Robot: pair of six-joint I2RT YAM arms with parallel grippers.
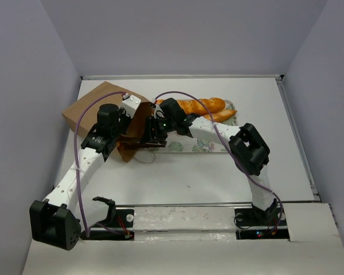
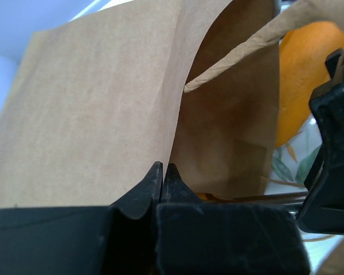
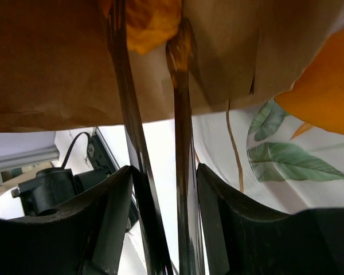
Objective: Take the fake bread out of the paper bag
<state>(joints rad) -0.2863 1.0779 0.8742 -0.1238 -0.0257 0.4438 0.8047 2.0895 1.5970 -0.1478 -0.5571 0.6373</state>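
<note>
Note left gripper [image 2: 162, 169] clamped on paper bag [image 2: 92, 114] wall at 10 o'clock, anchoring mouth open. Note right gripper [image 3: 152, 34] part open, holding tongs with tips at fake bread [image 3: 146, 20] inside that mouth; cannot tell whether gripped. Find other loaves [image 1: 198, 106] at 1 o'clock on floral mat [image 1: 203, 146].

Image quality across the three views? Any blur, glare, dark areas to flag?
Top external: even light, sharp, only soft shadows on the table. Left wrist: paper bag in focus, fingers dark with little detail, top-left corner bright. Right wrist: tongs close and blurred with streaky reflections, bag interior dim, fake bread soft.
</note>
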